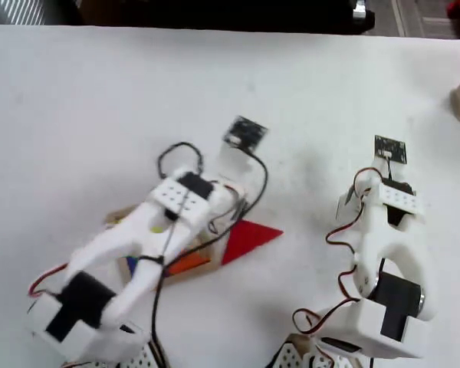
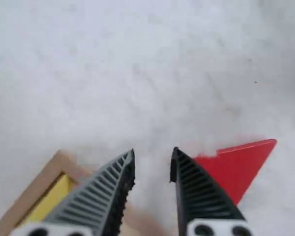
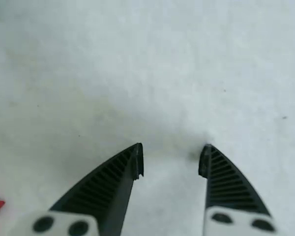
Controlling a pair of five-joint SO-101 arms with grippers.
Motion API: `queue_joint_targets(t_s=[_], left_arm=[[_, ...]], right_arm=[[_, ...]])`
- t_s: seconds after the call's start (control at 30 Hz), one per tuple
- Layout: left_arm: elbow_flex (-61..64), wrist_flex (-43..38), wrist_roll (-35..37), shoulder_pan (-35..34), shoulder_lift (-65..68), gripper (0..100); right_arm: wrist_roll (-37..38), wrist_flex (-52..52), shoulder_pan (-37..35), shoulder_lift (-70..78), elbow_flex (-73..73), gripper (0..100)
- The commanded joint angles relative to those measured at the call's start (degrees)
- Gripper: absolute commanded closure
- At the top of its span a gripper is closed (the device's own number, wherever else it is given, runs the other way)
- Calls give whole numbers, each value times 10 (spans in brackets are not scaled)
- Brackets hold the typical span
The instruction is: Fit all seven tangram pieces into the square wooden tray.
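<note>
White desk (image 1: 100, 100) runs bare under the right arm. On it the square wooden tray (image 1: 202, 267) lies largely covered by the left arm (image 1: 130, 245), so we cannot count how many of the 7 pieces are seated. We can make out a yellow piece (image 2: 51, 199) in 1 corner, an orange piece (image 1: 185, 263) and a blue piece (image 1: 130, 264) inside the frame. The red triangle (image 1: 245, 238) lies flat on the desk outside the tray, just beside its edge; we cannot tell whether the 2 touch.

The left hand (image 2: 152, 157) hangs above the desk between the tray corner and the red triangle, its fingers parted by a moderate gap with nothing between them. The right hand (image 3: 172, 155) is well apart over bare desk, parted wider and likewise empty.

We judge the triangle light, stiff and thin, with a smooth painted face that may slip. Lying flat, it offers little height, so we would pinch it low across 2 opposite edges near the wide middle, or nudge it sideways toward the frame.
</note>
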Motion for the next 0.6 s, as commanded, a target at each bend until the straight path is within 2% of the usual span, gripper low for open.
queue_joint_targets(t_s=[0.0,0.1,0.27,0.43,0.57], left_arm=[[41,-11,-6,-76,-96,806],[80,-9,-5,-125,-144,772],[158,-13,-5,-195,-242,770],[186,-14,-4,-305,-324,770],[183,-59,-1,-380,-300,771]], right_arm=[[9,-5,1,-2,-16,808],[11,-5,1,-3,-16,808],[60,15,-10,-8,-19,808],[97,68,-71,-56,-16,808],[101,139,-162,-134,-17,808]])
